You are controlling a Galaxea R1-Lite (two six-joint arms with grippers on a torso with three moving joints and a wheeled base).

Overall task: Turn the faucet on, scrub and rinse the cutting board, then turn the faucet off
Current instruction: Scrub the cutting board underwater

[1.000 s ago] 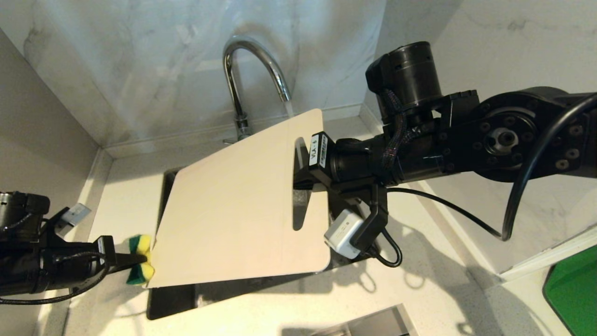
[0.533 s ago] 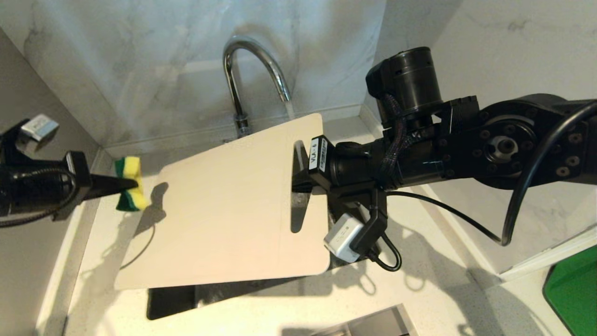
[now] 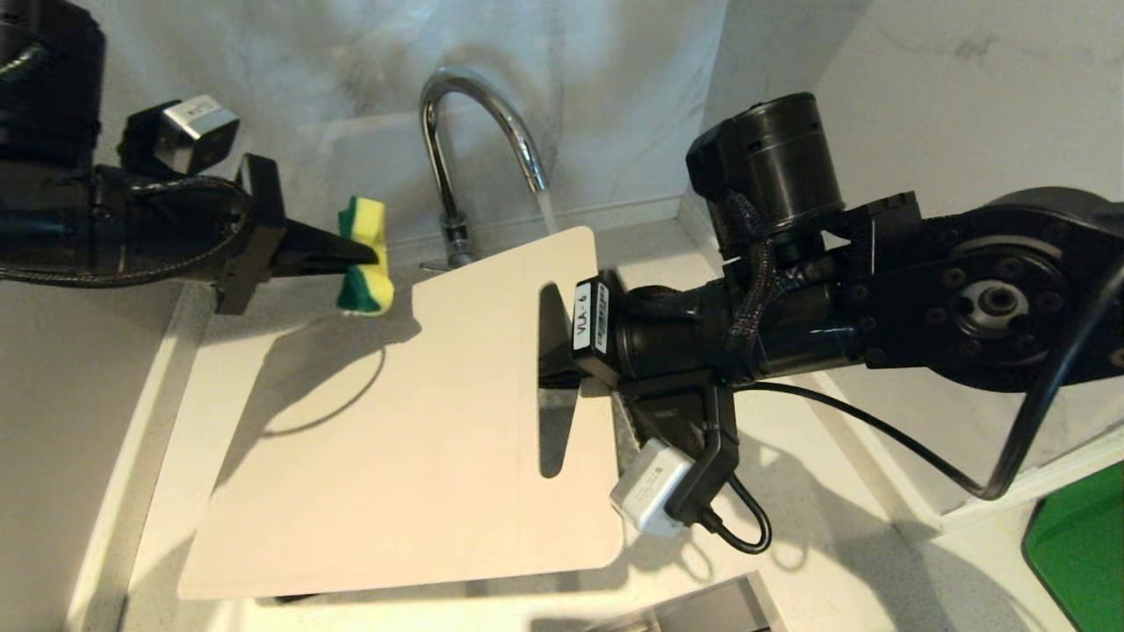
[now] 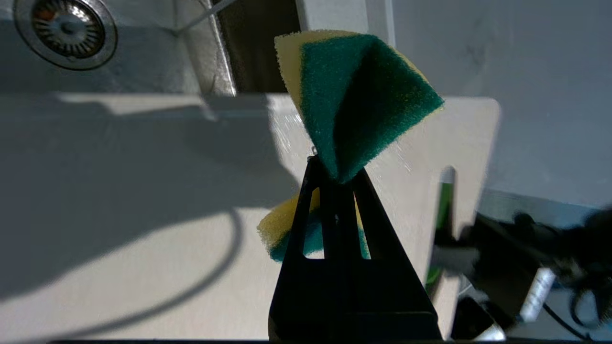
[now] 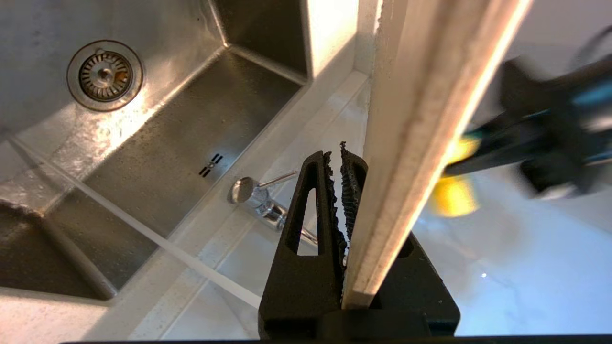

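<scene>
Cutting board (image 3: pixel 413 421) was the thing your next stroke turned on, and it lay below and ahead of the left gripper (image 3: pixel 373 256), not touching it. Your left jaws were pressed together on a yellow-and-green sponge (image 3: pixel 363 254), pinched at its middle so both ends flared; the left wrist view showed the sponge (image 4: pixel 356 102) clear of the board's wet face (image 4: pixel 143 229). The sponge hung just over the board's far corner on the left, near the base of the faucet (image 3: pixel 465 140).

Your right gripper (image 5: pixel 346 191) was clamped on the board's slotted short end, with the board's edge (image 5: pixel 420 134) running straight out from between those jaws. So the board's long axis ran away from the right jaws toward the left arm, tilted, its face turned up to the sponge. A thin stream fell from the spout past the far edge of the board, which was held over the steel sink (image 5: pixel 158 119) set in the bench.

By my reading, you needed to bring the sponge down onto the face and then sweep along that long axis. The left arm alone was free for that; the right had to keep the board steady.
</scene>
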